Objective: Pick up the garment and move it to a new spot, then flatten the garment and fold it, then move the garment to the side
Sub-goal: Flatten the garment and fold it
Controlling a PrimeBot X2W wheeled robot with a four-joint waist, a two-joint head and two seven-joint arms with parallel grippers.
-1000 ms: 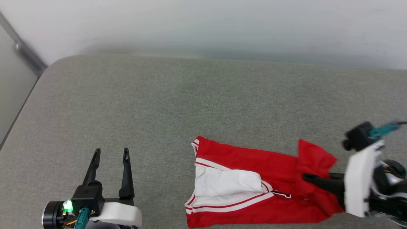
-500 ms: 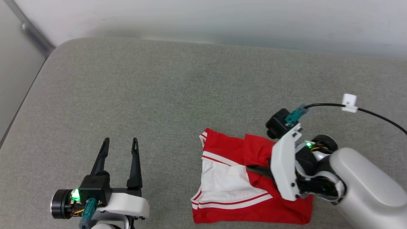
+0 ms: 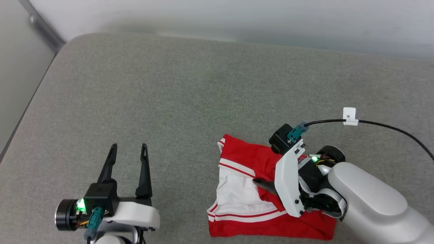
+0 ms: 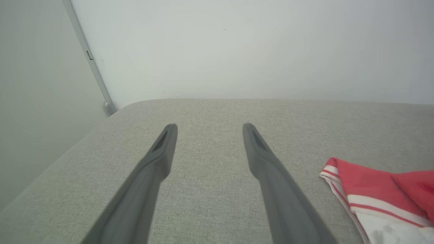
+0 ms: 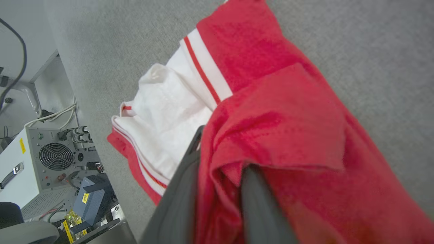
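Note:
The garment [image 3: 242,159] lies folded on the grey cushion's near right part, red with a white sleeve and striped trim showing. My right gripper [image 3: 262,183] reaches in from the right over its middle; one dark fingertip shows past the white wrist plate. In the right wrist view the garment [image 5: 271,112] drapes over and between the right gripper [image 5: 223,149] fingers, which are opening around a red fold. My left gripper [image 3: 129,147] stands open and empty at the lower left, apart from the cloth. The left wrist view has the left gripper [image 4: 210,127] open, with the garment [image 4: 366,183] at its right.
The grey cushion [image 3: 190,101] ends at a pale wall behind and a rounded corner at the far left. A black cable with a white tag [image 3: 349,117] trails from my right wrist. A white fan box [image 5: 51,159] and cables sit on the floor beyond the cushion's near edge.
My right gripper has carried the garment's right end leftward over the rest, so the cloth now lies shorter and doubled. The head camera has shifted. The left gripper has stayed open.

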